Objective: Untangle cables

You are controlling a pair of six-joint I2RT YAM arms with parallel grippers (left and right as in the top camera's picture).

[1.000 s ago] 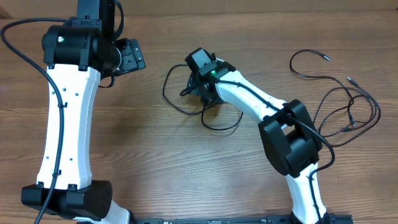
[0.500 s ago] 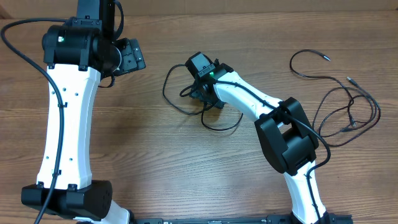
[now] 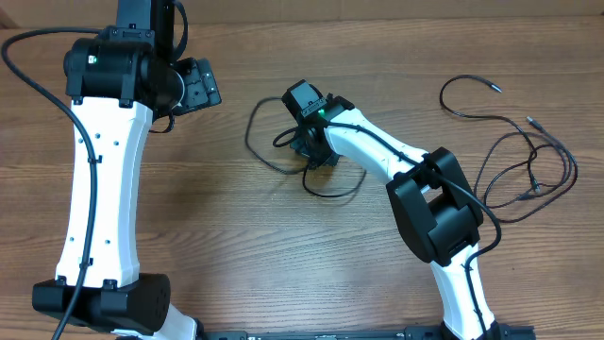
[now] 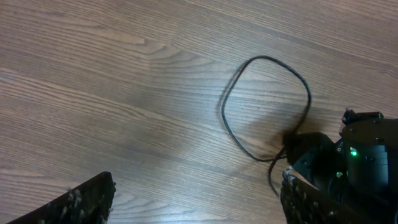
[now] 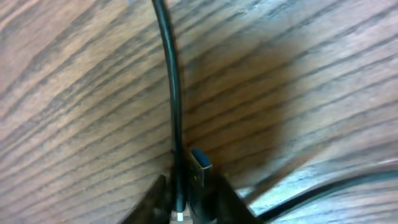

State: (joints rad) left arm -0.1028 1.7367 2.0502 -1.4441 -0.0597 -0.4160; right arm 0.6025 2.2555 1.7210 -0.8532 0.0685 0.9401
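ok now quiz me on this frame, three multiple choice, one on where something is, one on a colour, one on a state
1. Where is the right claw?
A) on the looped cable in the middle of the scene
B) at the far right edge
C) at the near left corner

2. What colour is the insert of the plug at that claw's tip?
A) red
B) blue
C) yellow

3. How is the left claw?
A) shut on a cable
B) shut on nothing
C) open, empty

Answers:
1 A, the overhead view shows it down on the centre loop.
2 B, the right wrist view shows blue inside the plug.
3 C, its jaws stand wide apart with nothing between.
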